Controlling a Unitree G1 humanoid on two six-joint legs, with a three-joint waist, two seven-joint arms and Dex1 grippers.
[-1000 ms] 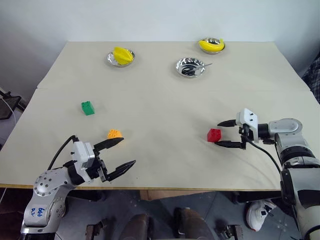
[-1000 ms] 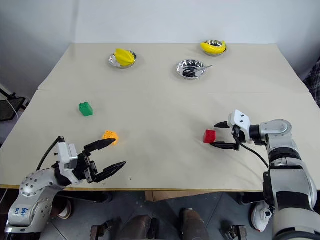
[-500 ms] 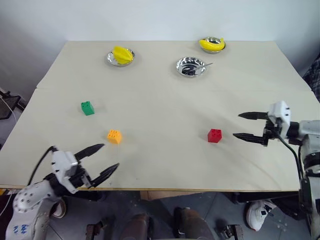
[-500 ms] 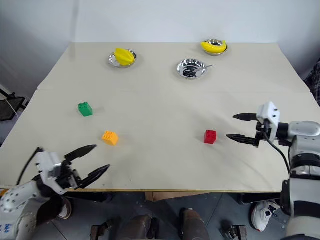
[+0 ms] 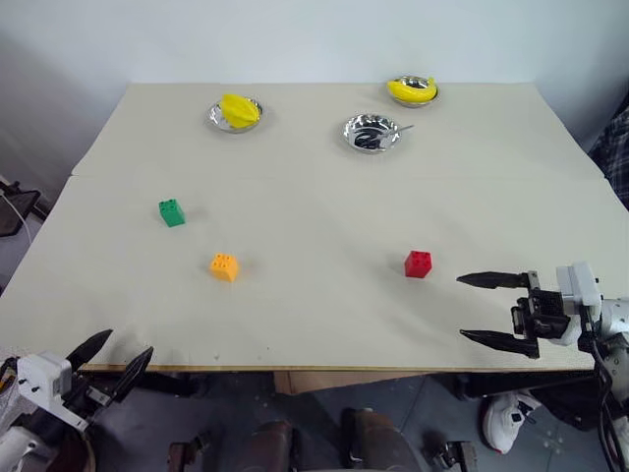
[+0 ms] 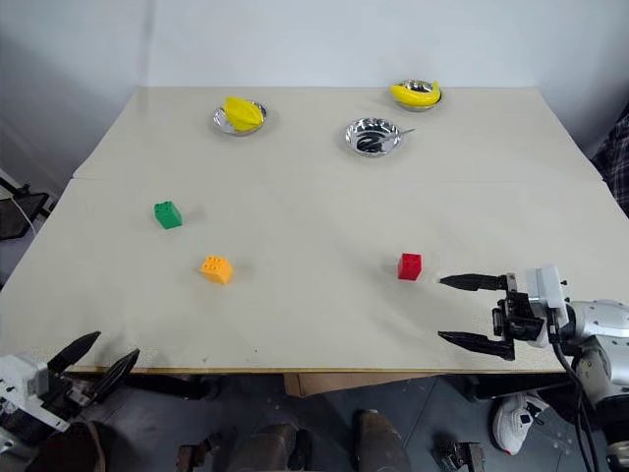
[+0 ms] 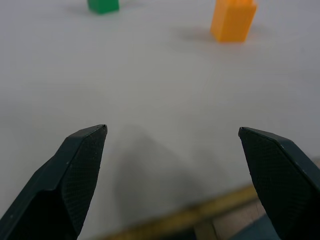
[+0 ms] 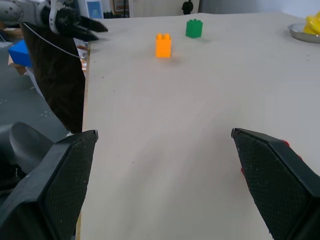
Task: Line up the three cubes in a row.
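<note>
Two grippers sit at the near edge of the table (image 5: 324, 334), both with fingers spread wide and nothing between them. The right gripper (image 5: 489, 310) hovers low over the near right part of the tabletop, its two black fingers pointing toward the table's middle. The left gripper (image 5: 110, 354) hangs just off the near left corner, low above the table edge, fingers pointing nearly level over the surface.

Nearest the right gripper is the red block (image 5: 418, 264), a little beyond and to the left of its fingertips, not touching them. The orange block (image 5: 224, 266) lies across the table at about the same depth, well apart from the red one. The green block (image 5: 171, 212) sits farther back and to the left of the orange one, near it. So the three blocks do not yet form a row.

Far back stand three metal bowls (image 5: 372, 132), two of them holding yellow fruit (image 5: 238, 108), all well clear of the blocks.

A sensible plan appears to be to leave the orange block where it is, bring the red one in beside it with the right gripper, and draw the green one forward with the left. Each grasp probably goes best from above, fingers straddling opposite flat sides, with the block set down gently so the neighbours stay put.
</note>
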